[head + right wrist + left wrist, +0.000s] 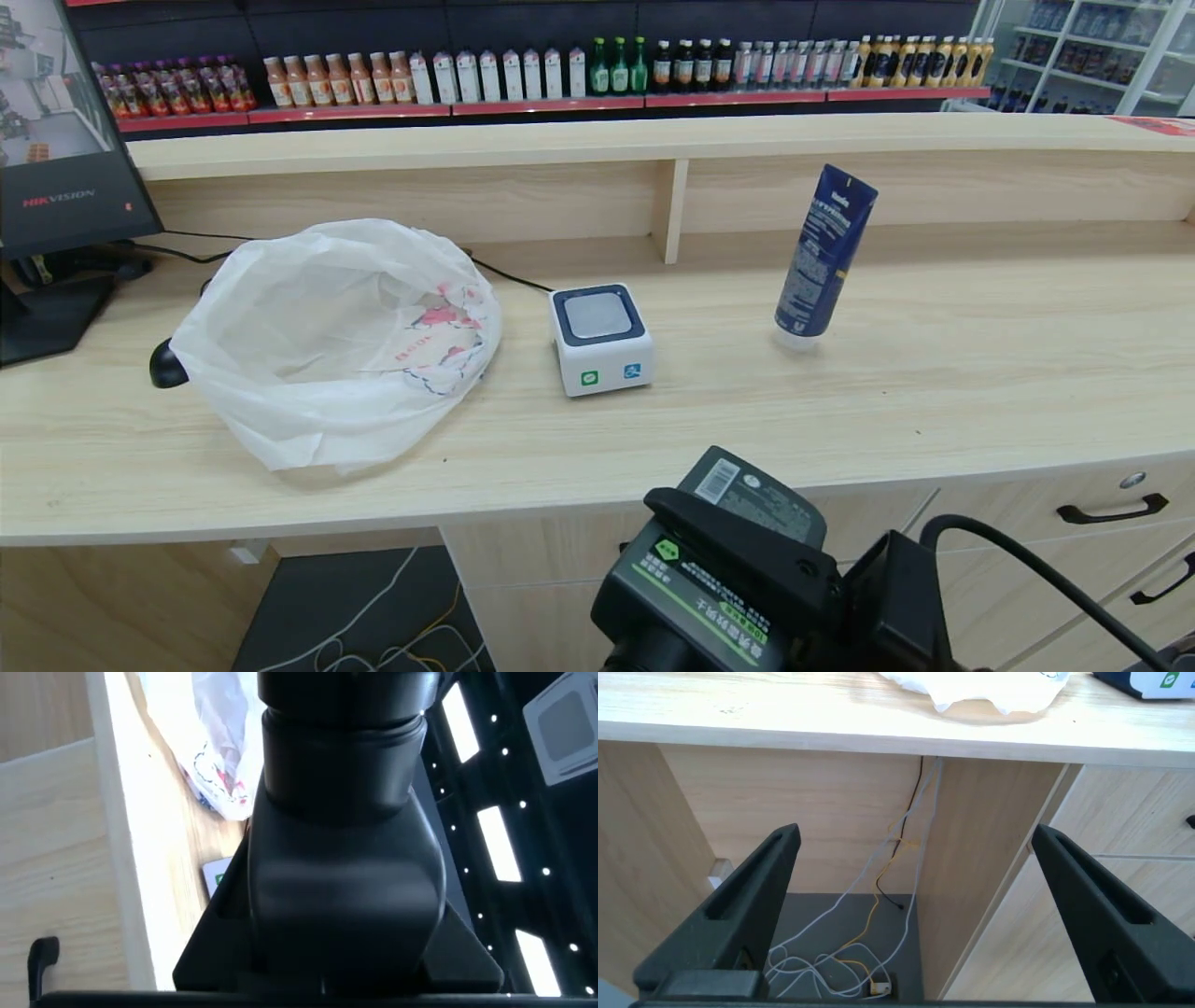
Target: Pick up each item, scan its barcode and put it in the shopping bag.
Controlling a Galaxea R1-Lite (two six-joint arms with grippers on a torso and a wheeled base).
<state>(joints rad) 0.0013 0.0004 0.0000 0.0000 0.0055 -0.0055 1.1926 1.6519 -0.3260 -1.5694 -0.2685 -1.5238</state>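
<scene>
Head view: the right gripper [738, 541] is clamped on a black bottle [747, 485], just off the counter's [934, 392] near edge, barcode label up. A blue tube [825, 250] stands cap-down toward the far right. The scanner [599, 338] sits mid-counter, with the shopping bag [327, 336] to its left. The tube looks light, squashy and easily tipped, so grip it mid-body. The left gripper [915, 859] hangs wide open and empty.

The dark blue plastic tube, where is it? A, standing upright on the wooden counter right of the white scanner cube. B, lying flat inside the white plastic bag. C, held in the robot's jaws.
A: the dark blue plastic tube stands on its cap on the light wooden counter, right of the white scanner cube; the jaws of the right gripper hold a black labelled container instead.
</scene>
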